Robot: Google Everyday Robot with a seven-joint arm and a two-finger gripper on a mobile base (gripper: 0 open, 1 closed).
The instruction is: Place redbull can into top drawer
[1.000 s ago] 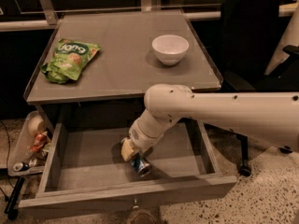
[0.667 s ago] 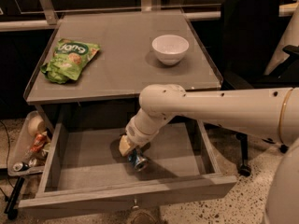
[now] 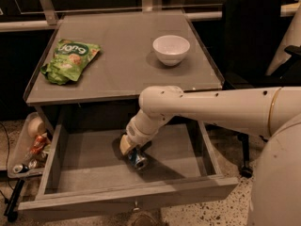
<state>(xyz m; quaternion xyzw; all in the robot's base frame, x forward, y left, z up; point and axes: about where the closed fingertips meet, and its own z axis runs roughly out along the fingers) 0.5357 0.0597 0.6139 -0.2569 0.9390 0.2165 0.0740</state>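
Observation:
The redbull can (image 3: 138,159), blue and silver with a shiny end towards me, is tilted low inside the open top drawer (image 3: 84,159), near the middle of its floor. My gripper (image 3: 130,150) reaches down into the drawer from the right and is opening, letting go of the can on the drawer floor. The white arm (image 3: 202,107) crosses over the drawer's right half and hides part of it.
A green snack bag (image 3: 68,60) and a white bowl (image 3: 171,49) lie on the grey table top (image 3: 122,74). A side tray (image 3: 26,147) with cluttered cans hangs at the left. A dark chair (image 3: 254,36) stands at the right.
The arm's elbow has swung a little to the left and the gripper with the can has shifted slightly left and back inside the drawer.

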